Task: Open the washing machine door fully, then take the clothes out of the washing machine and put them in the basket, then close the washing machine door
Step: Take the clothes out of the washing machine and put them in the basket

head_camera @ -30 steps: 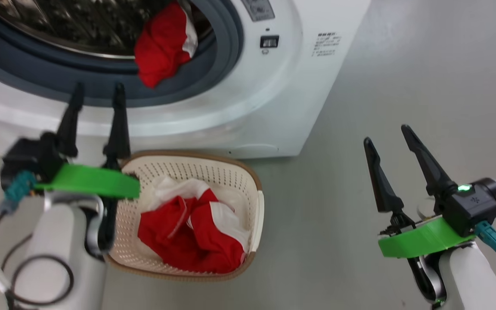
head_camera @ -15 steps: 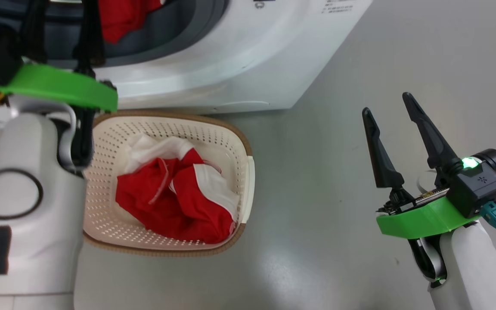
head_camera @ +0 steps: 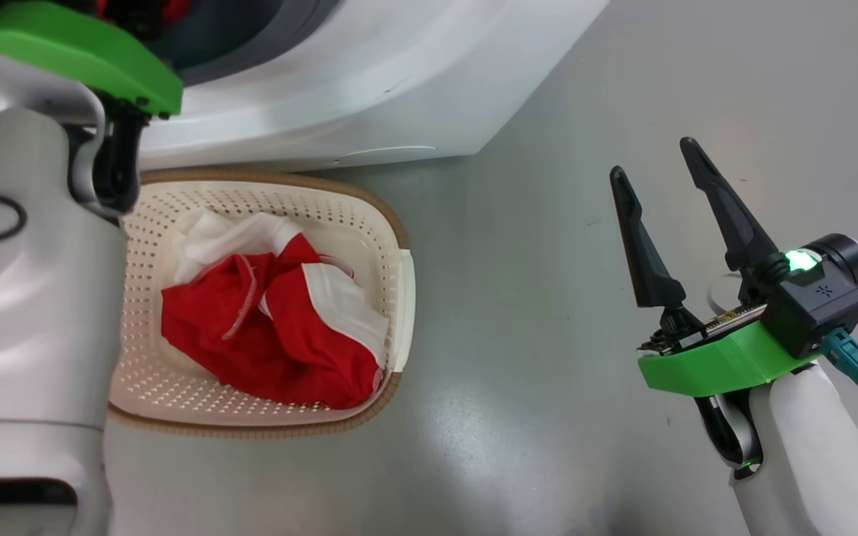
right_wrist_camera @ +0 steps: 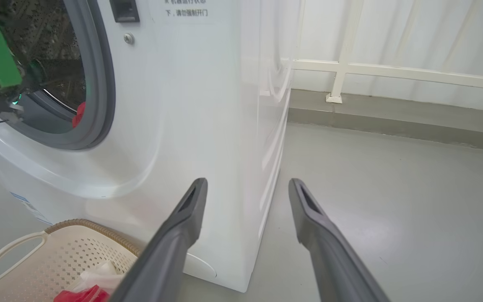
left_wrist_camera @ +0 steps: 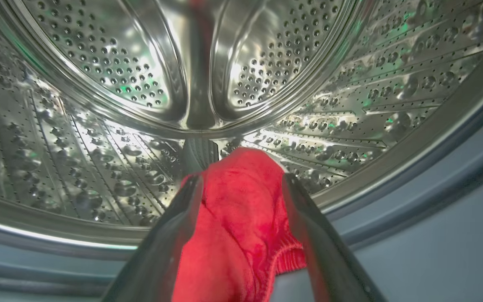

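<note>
Washing machine (head_camera: pixel 339 97) first: the white box stands on the grey floor (head_camera: pixel 548 313) with its steel drum (left_wrist_camera: pixel 99 84) open to the room. One red garment (left_wrist_camera: pixel 233 226) lies at the drum's front lip, draped out over the grey rubber ring (left_wrist_camera: pixel 434 209). Just in front of the machine, close against its foot, sits the cream basket (head_camera: pixel 398 253), and in it a heap of red and white clothes (head_camera: pixel 265 335) covers most of the bottom. From where I stand the job looks about halfway: some of the wash is out, and one piece at least waits in the drum. The left pincer (left_wrist_camera: pixel 241 178) reaches into the opening, released. Its two dark fingers are spread either side of that red garment, with the cloth bunched between them but, as far as I can tell, not pinched. The right pincer (head_camera: pixel 652 156) hangs over bare floor well off to the side, also released and holding nothing. To do this step well, I'd want the left arm a touch deeper, so the fingers straddle a thick fold rather than the thin hem, then a firm clench before any pull; a loose nip on soft cloth may slip. The piece should be lifted clear of the rubber ring so it doesn't drag or snag, then carried over the middle of the basket and let go there, not at the rim.
</note>
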Available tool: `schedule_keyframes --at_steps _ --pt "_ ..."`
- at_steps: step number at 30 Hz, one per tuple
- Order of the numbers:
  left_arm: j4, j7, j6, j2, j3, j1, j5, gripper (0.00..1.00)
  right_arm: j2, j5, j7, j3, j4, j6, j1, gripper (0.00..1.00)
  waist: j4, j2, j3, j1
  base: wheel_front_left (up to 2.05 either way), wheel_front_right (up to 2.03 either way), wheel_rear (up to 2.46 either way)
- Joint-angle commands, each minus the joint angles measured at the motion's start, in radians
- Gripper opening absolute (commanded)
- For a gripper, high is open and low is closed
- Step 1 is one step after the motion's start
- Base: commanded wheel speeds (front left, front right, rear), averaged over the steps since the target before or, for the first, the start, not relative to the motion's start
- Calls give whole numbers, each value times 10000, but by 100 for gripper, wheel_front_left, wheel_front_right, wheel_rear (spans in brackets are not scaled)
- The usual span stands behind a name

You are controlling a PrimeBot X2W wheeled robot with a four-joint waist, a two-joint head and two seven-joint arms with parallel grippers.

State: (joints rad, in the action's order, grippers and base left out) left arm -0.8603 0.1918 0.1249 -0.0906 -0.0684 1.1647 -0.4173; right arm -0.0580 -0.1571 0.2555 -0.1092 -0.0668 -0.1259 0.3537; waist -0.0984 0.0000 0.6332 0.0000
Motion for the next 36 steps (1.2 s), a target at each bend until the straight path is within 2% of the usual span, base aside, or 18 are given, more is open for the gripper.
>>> schedule_keyframes --at_steps 1,11,18,19,20,21,22,23,24,31,36 --pt "14 -220 51 -516 16 279 -163 100 45 -65 63 -210 174 -48 -44 100 -67 0 -17 0 0 0 0" --pt "-1742 -2129 -88 -1086 -763 1066 154 100 74 -342 63 -303 -7 -48 -78 100 -306 0 -143 0 0 0 0" --pt "-2333 -2735 -452 -1244 -1024 1350 353 100 76 -531 63 -491 -75 -48 21 100 -501 0 -117 0 0 0 0" --pt "-2400 -2770 -510 -1272 -1085 1362 411 97 76 -558 63 -491 -80 -48 21 100 -524 0 -113 0 0 0 0" --pt "-2460 -2799 -559 -1298 -1145 1380 467 78 76 -577 63 -489 -86 -48 20 100 -541 0 -108 0 0 0 0" --pt "-2520 -2825 -602 -1316 -1191 1393 505 47 76 -594 63 -486 -90 -48 19 100 -557 0 -103 0 0 0 0" --pt "-2587 -2867 -635 -1334 -1254 1400 556 38 76 -610 63 -484 -94 -48 16 100 -570 0 -99 0 0 0 0" --pt "-2641 -2896 -661 -1353 -1319 1414 610 11 76 -623 63 -487 -101 -48 14 100 -584 0 -97 0 0 0 0" --pt "-2697 -2937 -654 -1358 -1350 1426 616 0 77 -640 63 -489 -112 -48 16 100 -595 0 -97 0 0 0 0" --pt "-2839 -2859 -722 -1429 -1644 1538 822 0 77 -706 63 -485 -146 -48 58 100 -572 0 -76 0 0 0 0" --pt "-2605 -1931 -884 -1519 -1814 1553 1011 0 77 -734 63 -494 -176 -48 90 100 -484 0 -103 0 0 0 0"
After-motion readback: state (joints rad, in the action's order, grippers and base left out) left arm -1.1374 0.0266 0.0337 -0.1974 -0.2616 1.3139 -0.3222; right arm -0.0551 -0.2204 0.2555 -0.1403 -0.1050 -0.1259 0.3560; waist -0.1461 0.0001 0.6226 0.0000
